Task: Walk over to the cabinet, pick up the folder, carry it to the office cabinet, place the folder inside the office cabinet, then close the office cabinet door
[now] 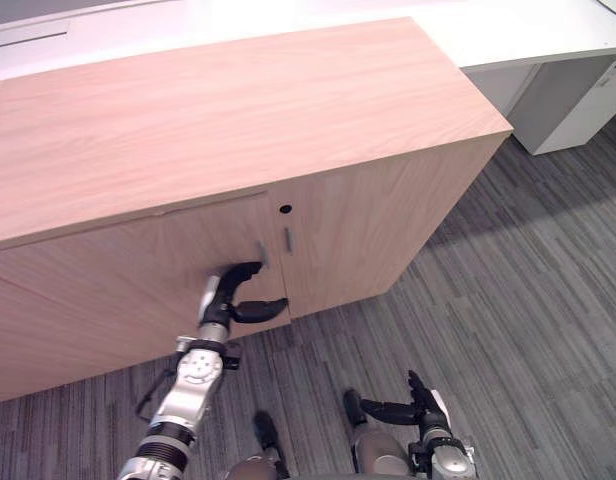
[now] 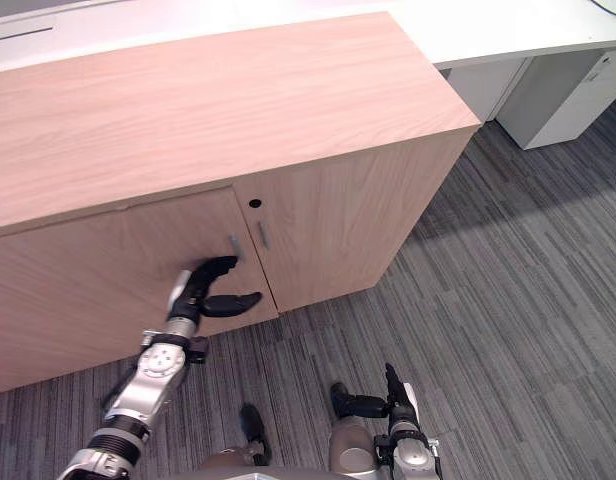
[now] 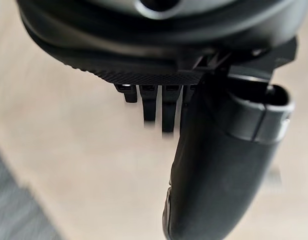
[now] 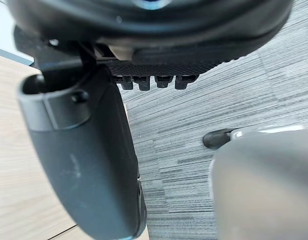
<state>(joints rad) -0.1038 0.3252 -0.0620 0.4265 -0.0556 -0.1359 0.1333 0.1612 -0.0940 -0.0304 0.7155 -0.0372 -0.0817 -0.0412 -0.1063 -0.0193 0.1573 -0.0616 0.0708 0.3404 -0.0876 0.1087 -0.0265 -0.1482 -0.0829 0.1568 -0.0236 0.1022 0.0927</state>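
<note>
Grey striped carpet (image 1: 528,300) runs in front of a low wood-grain office cabinet (image 1: 238,110), with a white counter (image 1: 518,30) behind it. The cabinet's left door (image 1: 98,290) stands very slightly proud of the top edge, so it looks almost shut but not quite seated. The right door (image 1: 368,230) sits flush.

The left hand (image 1: 228,298) is against the left door, just below its small metal handle (image 1: 263,255). Its fingers are spread and holding nothing, with the thumb pointing toward the seam between the doors. The right hand (image 1: 413,405) hangs low above the carpet, well apart from the cabinet, its fingers relaxed and empty.

Neither hand carries the folder. Judging from the nearly closed door, it most likely lies inside the cabinet, hidden by the doors. On that reading the fetching, carrying and placing are done. What seems left is a last push to press the left door flush.
</note>
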